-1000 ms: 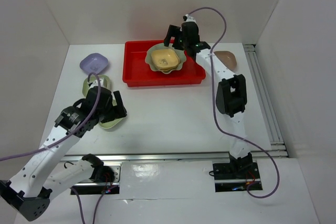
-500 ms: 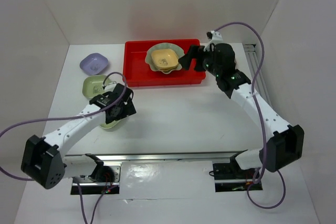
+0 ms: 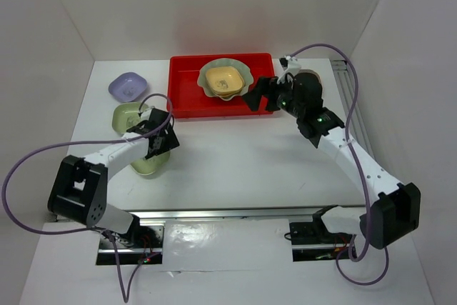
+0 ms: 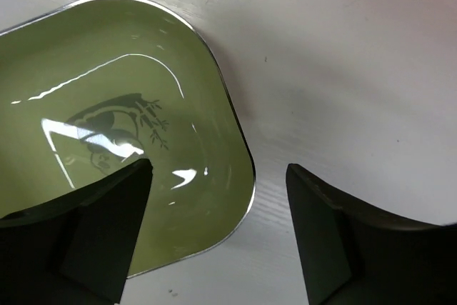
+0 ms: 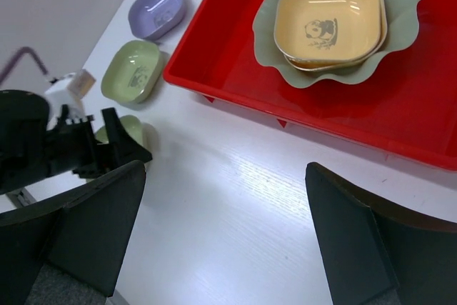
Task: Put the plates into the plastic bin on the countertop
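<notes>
Green and glossy, the small rounded-square dish [image 4: 107,105] on the worktop [image 3: 235,155] at the front left is the one being approached. The left jaws are spread wide and empty. They straddle one side of its rim, with one finger over the printed well and the other over bare worktop.

I judge this to be the approach to a pickup. Next the jaws need to drop until the rim sits between the fingers, then close and carry the dish to the red plastic bin [image 3: 186,98] at the back. The bin already holds the pale green scalloped dish [image 3: 245,75], with a yellow dish [image 3: 223,78] nested in it, seemingly two stacked.

A second green dish [image 3: 128,114] and a lavender dish [image 3: 127,86] lie just beyond, near enough to be nudged on the lift. The right jaws, also wide and empty, hang by the bin's front right corner. That is close to the likely drop path, so the left arm [image 3: 114,151] should enter from the bin's left side.
</notes>
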### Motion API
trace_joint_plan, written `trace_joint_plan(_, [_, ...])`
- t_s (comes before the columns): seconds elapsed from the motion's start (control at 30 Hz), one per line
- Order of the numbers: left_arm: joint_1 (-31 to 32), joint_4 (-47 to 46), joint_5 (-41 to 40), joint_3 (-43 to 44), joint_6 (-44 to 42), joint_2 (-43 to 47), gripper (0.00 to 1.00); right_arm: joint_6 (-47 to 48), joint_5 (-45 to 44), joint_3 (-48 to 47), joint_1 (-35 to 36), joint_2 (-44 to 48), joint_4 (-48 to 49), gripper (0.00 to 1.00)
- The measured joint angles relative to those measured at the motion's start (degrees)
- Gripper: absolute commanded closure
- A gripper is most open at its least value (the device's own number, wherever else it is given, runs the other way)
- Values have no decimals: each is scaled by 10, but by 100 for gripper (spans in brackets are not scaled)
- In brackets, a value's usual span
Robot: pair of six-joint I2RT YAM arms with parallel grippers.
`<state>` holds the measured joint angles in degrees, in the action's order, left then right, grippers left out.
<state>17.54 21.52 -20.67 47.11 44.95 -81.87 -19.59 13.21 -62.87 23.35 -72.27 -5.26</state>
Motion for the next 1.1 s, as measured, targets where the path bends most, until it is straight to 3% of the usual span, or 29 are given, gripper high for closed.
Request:
trace_joint_plan(0.1, [-6, -23, 15, -3, -2, -39, 29, 0, 1, 6, 4, 21, 2, 0])
trace_joint_plan(0.17, [-6, -33, 24, -3, 0, -66, 48, 0, 1, 6, 5, 31, 3, 0])
trace_joint_plan(0.2, [-5, -36, 17, 0, -6, -73, 66, 0, -1, 6, 5, 36, 3, 0])
trace_joint_plan(0.27, [-3, -45, 21, 3, -5, -73, 75, 0, -5, 6, 5, 41, 3, 0])
trace_joint_plan(0.33, [5, -44, 9, 5, -7, -72, 99, 0, -8, 6, 5, 44, 3, 0])
trace_joint_plan(0.53, [63, 13, -36, 9, 13, -46, 100, 0, -38, 5, 5, 49, -1, 0])
trace_joint_plan(0.7, [235, 157, -52, 35, 121, -6, 100, -1, -109, -7, -9, 43, -20, 0])
trace_joint_plan(0.87, [367, 321, -85, 181, 213, -1, 100, -20, -141, -9, -88, 6, -19, 0])
trace_joint_plan(1.0, [385, 396, -143, 326, 224, -22, 100, -45, -138, 14, -153, -5, -14, 0])
trace_joint_plan(1.1, [375, 398, -195, 398, 191, -50, 100, -59, -143, 22, -180, 0, -5, 0])
